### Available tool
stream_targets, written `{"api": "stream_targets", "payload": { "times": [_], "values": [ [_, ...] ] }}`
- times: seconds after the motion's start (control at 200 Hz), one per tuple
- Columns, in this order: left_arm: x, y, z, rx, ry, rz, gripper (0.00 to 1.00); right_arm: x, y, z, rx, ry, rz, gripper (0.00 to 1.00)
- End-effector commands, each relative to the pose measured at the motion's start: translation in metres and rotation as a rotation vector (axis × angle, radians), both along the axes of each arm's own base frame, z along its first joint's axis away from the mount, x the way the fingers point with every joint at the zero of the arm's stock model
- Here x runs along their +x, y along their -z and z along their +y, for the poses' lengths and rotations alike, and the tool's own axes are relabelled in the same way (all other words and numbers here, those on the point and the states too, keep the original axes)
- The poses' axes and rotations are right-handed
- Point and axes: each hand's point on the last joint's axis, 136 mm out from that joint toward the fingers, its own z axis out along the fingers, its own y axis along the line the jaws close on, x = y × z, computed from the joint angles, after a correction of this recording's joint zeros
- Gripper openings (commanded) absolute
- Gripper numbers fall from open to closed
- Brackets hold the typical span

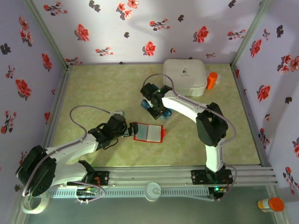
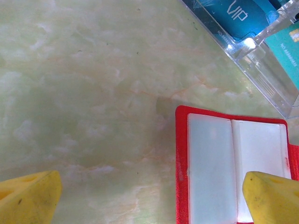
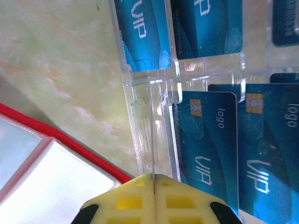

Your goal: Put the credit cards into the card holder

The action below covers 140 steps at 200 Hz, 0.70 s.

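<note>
A pale green marbled tabletop [image 1: 93, 88] is lying inside walls of pale floral wallpaper [image 1: 140, 28] dotted with red and dark flowers. A large white rounded plastic box [image 1: 184, 74] with its lid on is sitting at the far side, right of centre. A small orange cylinder [image 1: 212, 80] is standing just beside its right edge. A clear acrylic divided tray [image 3: 152, 121] is resting flat on the tabletop. A silver slotted metal rail [image 1: 154, 175] is running along the near edge. A small white orange-capped bottle [image 1: 271, 204] is lying outside the enclosure.
</note>
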Motion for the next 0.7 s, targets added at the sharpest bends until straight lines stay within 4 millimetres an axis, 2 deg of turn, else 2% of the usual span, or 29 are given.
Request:
{"api": "stream_targets", "payload": {
  "times": [0.0,0.12,0.27,0.495,0.695],
  "values": [
    [0.002,-0.002,-0.001,-0.006,0.010,-0.012,1.00,-0.002,-0.039,0.000,0.015,-0.025,-0.072,0.01],
    [0.002,-0.002,-0.001,0.000,0.013,-0.009,1.00,-0.009,-0.055,0.007,0.093,0.003,-0.086,0.01],
    [0.001,-0.002,0.000,0.010,0.017,-0.007,1.00,-0.020,-0.061,0.018,0.239,0.095,-0.059,0.00],
    [0.001,0.000,0.003,0.026,0.010,-0.003,1.00,-0.038,-0.053,0.049,0.521,0.225,0.056,0.00],
    [0.000,0.002,0.005,0.043,0.020,0.000,1.00,-0.049,-0.030,0.062,0.629,0.299,0.155,0.00]
  ]
}}
